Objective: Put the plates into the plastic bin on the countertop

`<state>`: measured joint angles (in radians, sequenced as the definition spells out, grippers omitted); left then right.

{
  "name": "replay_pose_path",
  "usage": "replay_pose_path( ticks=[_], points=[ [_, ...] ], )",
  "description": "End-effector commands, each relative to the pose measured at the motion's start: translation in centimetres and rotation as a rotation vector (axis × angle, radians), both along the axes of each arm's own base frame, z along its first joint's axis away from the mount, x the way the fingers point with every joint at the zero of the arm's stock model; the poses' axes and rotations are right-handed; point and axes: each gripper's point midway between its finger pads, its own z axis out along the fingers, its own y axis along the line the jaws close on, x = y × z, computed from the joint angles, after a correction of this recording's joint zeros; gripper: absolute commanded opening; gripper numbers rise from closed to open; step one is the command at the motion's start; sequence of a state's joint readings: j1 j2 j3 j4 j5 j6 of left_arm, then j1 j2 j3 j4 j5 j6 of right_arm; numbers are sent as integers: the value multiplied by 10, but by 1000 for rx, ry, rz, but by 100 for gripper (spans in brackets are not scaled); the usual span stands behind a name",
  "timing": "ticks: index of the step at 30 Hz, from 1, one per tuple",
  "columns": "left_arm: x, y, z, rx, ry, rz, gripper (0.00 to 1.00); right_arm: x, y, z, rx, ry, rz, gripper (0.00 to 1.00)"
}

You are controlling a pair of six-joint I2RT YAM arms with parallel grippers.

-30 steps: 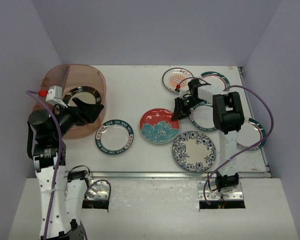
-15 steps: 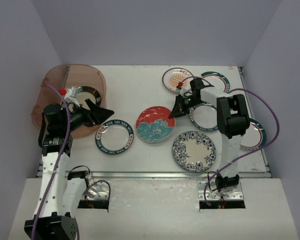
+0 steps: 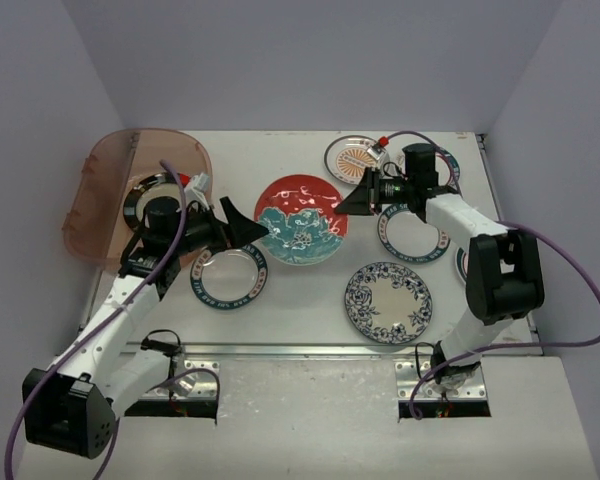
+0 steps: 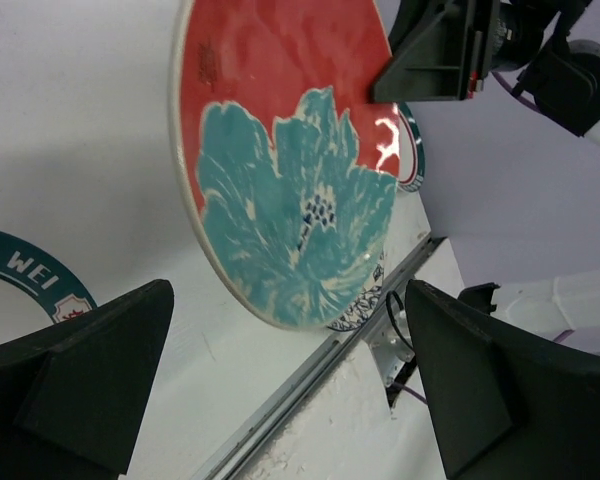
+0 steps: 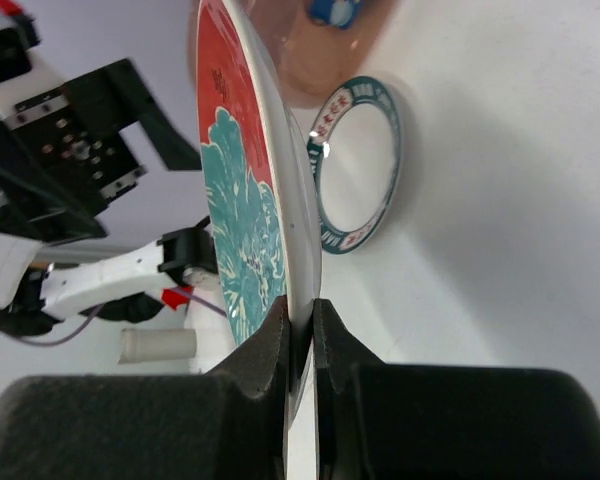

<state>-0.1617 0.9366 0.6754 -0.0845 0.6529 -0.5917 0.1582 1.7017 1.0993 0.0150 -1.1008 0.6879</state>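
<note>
My right gripper (image 3: pixel 346 204) is shut on the right rim of the red-and-teal floral plate (image 3: pixel 300 220) and holds it tilted above the countertop (image 3: pixel 280 160). The right wrist view shows the plate (image 5: pixel 242 200) edge-on between my right gripper's (image 5: pixel 300 335) pads. My left gripper (image 3: pixel 244 222) is open at the plate's left edge. In the left wrist view my left gripper (image 4: pixel 290 400) is wide apart just short of the plate (image 4: pixel 290 190). The reddish plastic bin (image 3: pixel 95 195) at far left holds a black-rimmed plate (image 3: pixel 136 203).
A teal-rimmed lettered plate (image 3: pixel 228 277) lies below the left gripper. The blue floral plate (image 3: pixel 387 302), the orange sunburst plate (image 3: pixel 353 158) and another teal-rimmed plate (image 3: pixel 410 238) lie on the right. The metal rail (image 3: pixel 310 350) runs along the front.
The right gripper lifted the floral plate and carried it left and back. The left arm swung out of the bin rightward to the plate's left edge.
</note>
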Motion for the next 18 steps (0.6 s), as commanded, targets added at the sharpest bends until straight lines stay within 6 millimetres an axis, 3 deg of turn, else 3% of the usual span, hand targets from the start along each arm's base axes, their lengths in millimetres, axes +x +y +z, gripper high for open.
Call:
replay_pose_path(
  ticks=[1,2,6,8,9,11,12,14,16,17,18],
  points=[
    [28,-4,27,-20,-111,53,94,-32,7,75,162,-164,168,0],
    [30,-7,26,-22,-109,48,92,-36,7,78,166,-179,174,0],
    [37,-19,22,-10,-91,39,65,-49,7,91,188,-210,195,0],
    [38,-24,23,-10,-90,34,46,-51,7,93,188,-215,196,0],
    [39,-26,25,-12,-93,32,28,-51,7,92,186,-215,195,0],
    [40,-27,28,-16,-98,32,7,-51,8,91,185,-215,193,0],
    [41,-27,33,-19,-108,37,1,-52,8,90,185,-215,192,0],
    [43,-25,44,-25,-133,55,0,-53,8,88,186,-212,191,1],
    [47,-19,60,-36,-168,105,0,-53,7,84,183,-201,179,16],
    [49,-15,71,-46,-190,135,0,-53,7,82,182,-195,174,29],
    [50,-12,80,-57,-201,159,0,-52,6,80,178,-189,161,57]
  ],
)
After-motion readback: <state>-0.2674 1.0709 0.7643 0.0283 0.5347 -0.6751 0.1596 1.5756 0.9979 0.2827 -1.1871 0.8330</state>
